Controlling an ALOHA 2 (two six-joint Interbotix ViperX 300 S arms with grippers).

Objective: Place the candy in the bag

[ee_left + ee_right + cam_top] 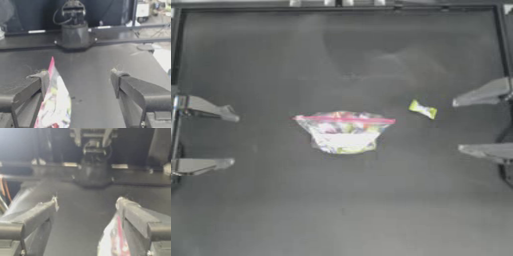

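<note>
The bag [345,131] lies flat at the middle of the table, its pink-red strip on the far side and colourful sweets showing through. The candy [423,109], small and yellow-green, rests on the table just right of the bag, apart from it. My left gripper [230,138] stands open at the left edge, well clear of the bag. At the right edge my right gripper [461,126] is open too, with the candy a short way in front of its far finger. Each wrist view shows the bag [55,100] [113,238] beside one jaw, with nothing between the jaws.
A metal frame rail [338,7] runs along the table's far edge. Across the table, each wrist view shows the other arm's base [74,35] [93,174].
</note>
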